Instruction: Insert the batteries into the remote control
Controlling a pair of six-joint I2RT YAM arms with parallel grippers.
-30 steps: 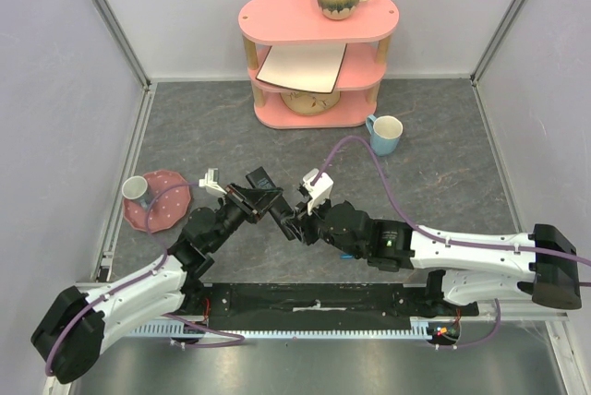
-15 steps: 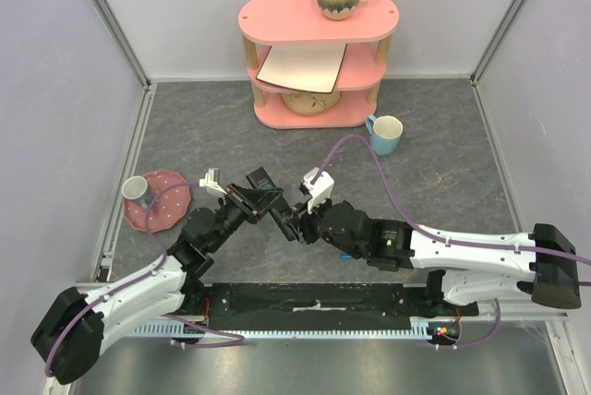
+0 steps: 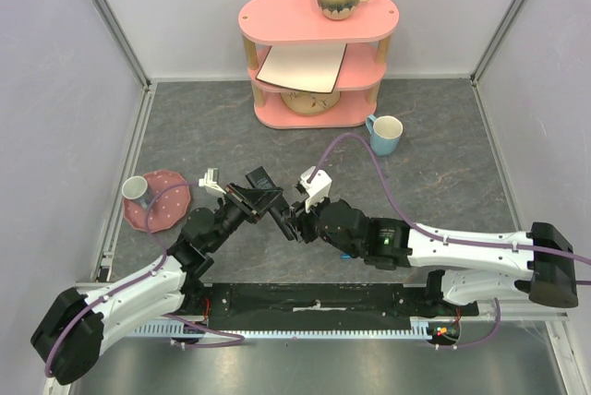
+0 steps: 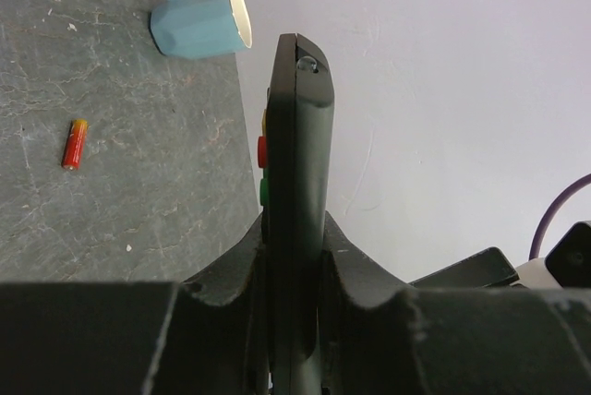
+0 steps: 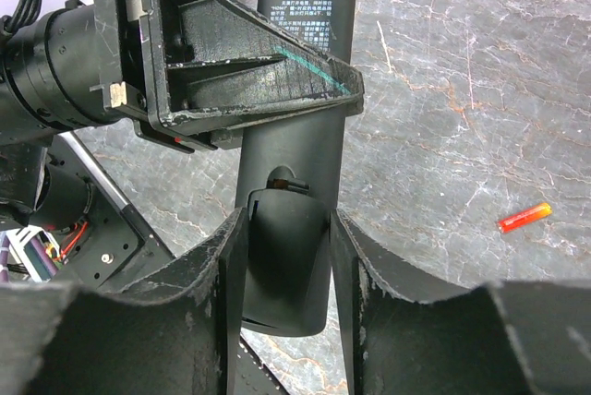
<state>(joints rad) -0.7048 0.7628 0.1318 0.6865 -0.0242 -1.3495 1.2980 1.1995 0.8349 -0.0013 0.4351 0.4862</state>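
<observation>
Saw left end effector (image 4: pixel 294 240) clamped on remote control (image 4: pixel 300 137), held on edge, up off worktop (image 5: pixel 443 90). Right end effector (image 5: pixel 286 229) had jaws apart, one on each side of remote's near end. Remote's long axis ran straight away from it. One battery (image 5: pixel 524 218), red with yellow tip, lay slanted on worktop off to its right. I judged right arm better for it; left was busy. Second battery not seen. Small opening on remote's back too dark to read.
</observation>
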